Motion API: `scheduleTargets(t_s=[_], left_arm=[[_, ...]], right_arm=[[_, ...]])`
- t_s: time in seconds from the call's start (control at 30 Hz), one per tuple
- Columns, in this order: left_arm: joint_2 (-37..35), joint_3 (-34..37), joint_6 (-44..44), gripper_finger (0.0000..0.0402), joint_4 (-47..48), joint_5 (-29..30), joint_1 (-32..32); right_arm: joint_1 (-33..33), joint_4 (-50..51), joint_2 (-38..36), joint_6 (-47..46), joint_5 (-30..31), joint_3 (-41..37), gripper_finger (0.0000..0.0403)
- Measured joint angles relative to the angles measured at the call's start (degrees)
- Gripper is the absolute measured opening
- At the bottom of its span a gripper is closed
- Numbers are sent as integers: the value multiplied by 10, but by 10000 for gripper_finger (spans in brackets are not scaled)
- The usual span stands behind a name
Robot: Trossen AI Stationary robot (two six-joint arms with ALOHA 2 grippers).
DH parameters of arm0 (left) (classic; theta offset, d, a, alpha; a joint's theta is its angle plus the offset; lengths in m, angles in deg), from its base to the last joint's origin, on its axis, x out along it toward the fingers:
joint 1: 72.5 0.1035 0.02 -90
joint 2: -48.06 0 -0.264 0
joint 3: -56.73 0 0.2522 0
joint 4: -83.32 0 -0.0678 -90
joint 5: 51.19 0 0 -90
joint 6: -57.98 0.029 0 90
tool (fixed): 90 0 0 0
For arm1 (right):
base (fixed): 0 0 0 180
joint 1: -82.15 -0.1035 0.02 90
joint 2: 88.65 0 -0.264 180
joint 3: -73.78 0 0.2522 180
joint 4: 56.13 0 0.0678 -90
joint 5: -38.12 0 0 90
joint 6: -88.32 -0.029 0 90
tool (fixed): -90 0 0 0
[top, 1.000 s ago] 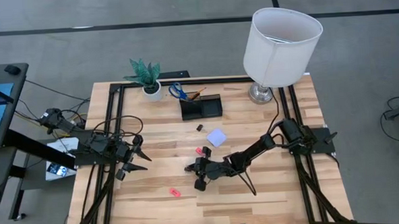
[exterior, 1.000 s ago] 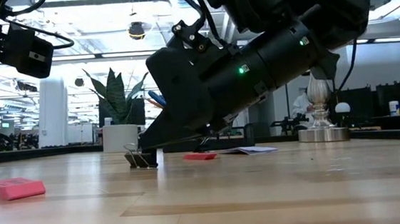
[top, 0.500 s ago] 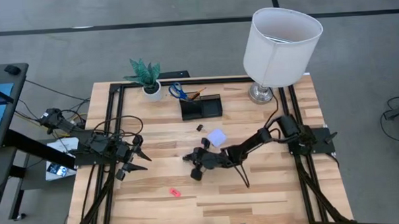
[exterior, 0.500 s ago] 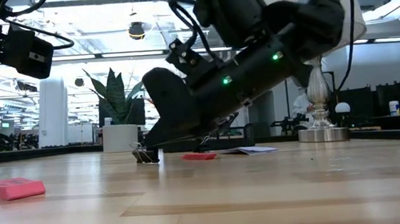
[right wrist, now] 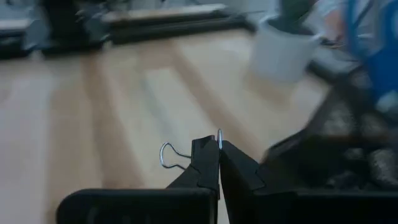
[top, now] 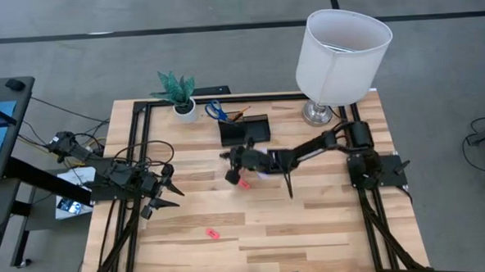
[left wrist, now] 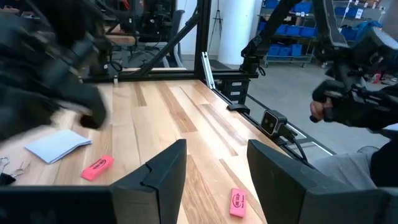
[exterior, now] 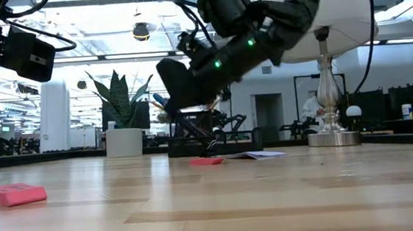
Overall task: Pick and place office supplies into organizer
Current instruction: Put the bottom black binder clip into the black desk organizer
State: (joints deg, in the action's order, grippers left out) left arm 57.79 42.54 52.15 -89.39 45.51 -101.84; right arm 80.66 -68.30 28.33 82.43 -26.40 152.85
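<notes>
My right gripper (top: 230, 159) is raised above the table just in front of the black organizer (top: 245, 132), and it is shut on a small clip's wire handle (right wrist: 166, 155). The clip's black body is hidden by the fingers. The lavender note pad (top: 266, 168) and a pink eraser (top: 244, 183) lie flat on the wood below the right arm. A second pink eraser (top: 211, 233) lies nearer the front. Blue-handled scissors (top: 215, 111) and an orange pencil (top: 241, 112) stand in the back of the organizer. At the table's left side my left gripper (top: 168, 193) stands open and level. My right gripper pinches the clip's thin wire (right wrist: 219, 135) between its two shut fingertips, and a wire loop sticks out beside one finger. The fingers slant downward toward the table's far left. The clip is lifted clear of the table.
A white plant pot (top: 186, 110) stands at the far left of the organizer. A lamp with a large white shade (top: 342, 54) stands at the far right corner. Black frame rails (top: 136, 149) run along the table's sides. There is bare wood at the front (top: 312, 231).
My right gripper has swung from the middle front of the table toward the far edge and upward, coming close to the organizer and staying shut. The clip, which stood on the table under it, has gone up with it and now hangs clear of the table.
</notes>
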Motion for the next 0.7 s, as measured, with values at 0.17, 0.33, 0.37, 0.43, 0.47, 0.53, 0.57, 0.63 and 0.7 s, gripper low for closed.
scheduleTargets(t_s=[0.17, 0.33, 0.37, 0.43, 0.47, 0.53, 0.57, 0.63, 0.7], left_arm=[[0, 0, 0, 163, 2, 0, 0], [0, 0, 0, 163, 1, 0, 0], [0, 0, 0, 163, 1, 0, 0], [0, 0, 0, 163, 1, 0, 0], [0, 0, 0, 163, 1, 0, 0], [0, 0, 0, 163, 1, 0, 0], [0, 0, 0, 163, 1, 0, 0], [0, 0, 0, 163, 1, 0, 0], [0, 0, 0, 163, 1, 0, 0]], right_arm=[[50, 66, -19, 22, -28, 26, 1], [94, 116, -18, 30, -77, 48, 0], [101, 125, -18, 30, -83, 50, 0], [113, 136, -18, 30, -91, 50, 0], [118, 142, -18, 30, -94, 50, 0], [125, 150, -18, 30, -106, 50, 0], [128, 154, -18, 29, -111, 50, 0], [132, 160, -17, 29, -113, 50, 0], [133, 165, -17, 30, -114, 50, 4]])
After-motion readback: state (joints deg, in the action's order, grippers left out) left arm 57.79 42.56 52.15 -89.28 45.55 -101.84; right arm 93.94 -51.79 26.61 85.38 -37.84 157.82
